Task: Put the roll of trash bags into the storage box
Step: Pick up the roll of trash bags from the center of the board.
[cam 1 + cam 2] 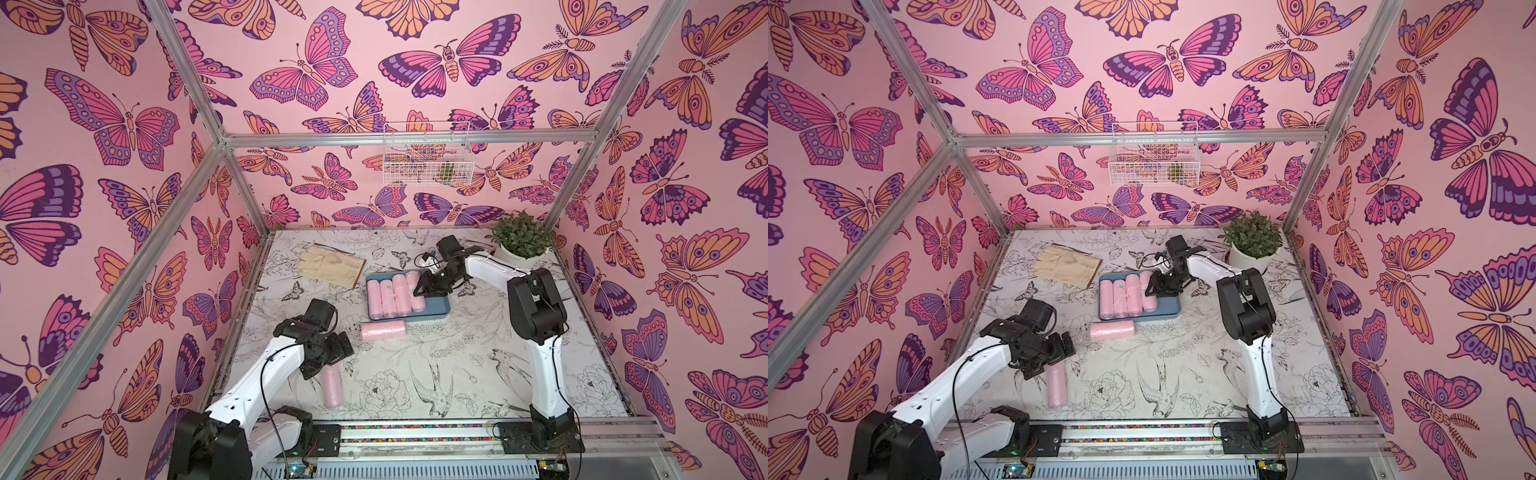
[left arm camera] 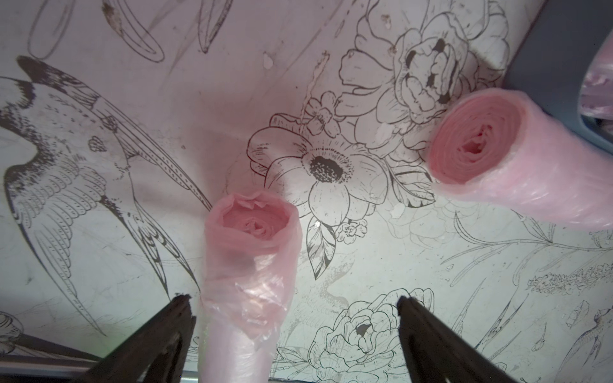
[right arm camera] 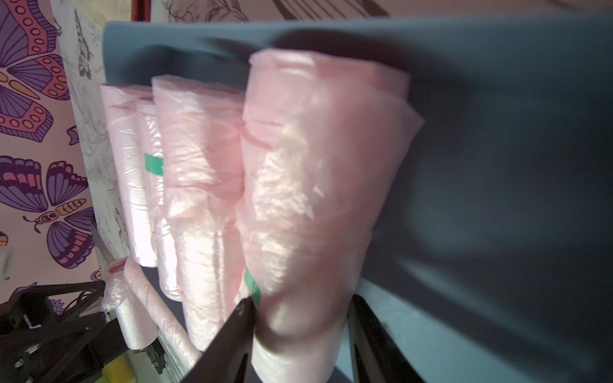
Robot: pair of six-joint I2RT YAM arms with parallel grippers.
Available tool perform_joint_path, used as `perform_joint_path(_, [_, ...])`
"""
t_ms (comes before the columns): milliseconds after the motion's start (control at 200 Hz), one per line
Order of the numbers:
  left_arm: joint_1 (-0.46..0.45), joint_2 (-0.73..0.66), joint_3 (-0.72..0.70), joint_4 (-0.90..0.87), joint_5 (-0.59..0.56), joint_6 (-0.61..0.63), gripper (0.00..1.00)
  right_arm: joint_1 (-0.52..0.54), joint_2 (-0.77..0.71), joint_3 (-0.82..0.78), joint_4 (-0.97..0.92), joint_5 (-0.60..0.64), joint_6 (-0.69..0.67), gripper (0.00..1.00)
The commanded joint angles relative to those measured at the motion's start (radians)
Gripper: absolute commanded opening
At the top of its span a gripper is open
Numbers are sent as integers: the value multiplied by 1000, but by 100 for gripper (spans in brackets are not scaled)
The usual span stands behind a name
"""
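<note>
We list: roll of trash bags (image 3: 315,165), pale pink crinkled film, rightmost of four in the storage box (image 1: 436,308). Right gripper (image 3: 300,301) flanks it; whether clamped, we cannot tell. Left gripper (image 2: 292,300) spread wide.

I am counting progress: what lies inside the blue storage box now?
Four pink rolls lie side by side in the storage box. The right gripper covers part of the fourth roll.

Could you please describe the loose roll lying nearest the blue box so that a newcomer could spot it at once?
Find the slate-blue storage box mid-table, holding four pink rolls side by side. Just outside its near rim lies the crosswise roll. Unlike those four and the other loose roll, which point away from the robot, it lies parallel to that rim.
</note>
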Motion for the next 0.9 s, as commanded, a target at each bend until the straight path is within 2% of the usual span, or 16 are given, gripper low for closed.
perform_joint_path(0, [-6,13,-16,-28,-17,-13,100,19,40,15,25,-27,13,48])
perform_joint_path(120, [-8,27,-17,-27,-10,-12,100,19,39,12,16,-29,14,50])
perform_joint_path(446, [-16,73,-14,-24,10,-10,100,-9,-70,-33,-7,37,9,69])
perform_joint_path(771, [-62,65,-71,-24,13,-70,100,-73,-193,-94,-12,57,4,71])
perform_joint_path(896, [-81,86,-73,-22,6,-80,97,-91,-231,-118,-8,60,5,72])
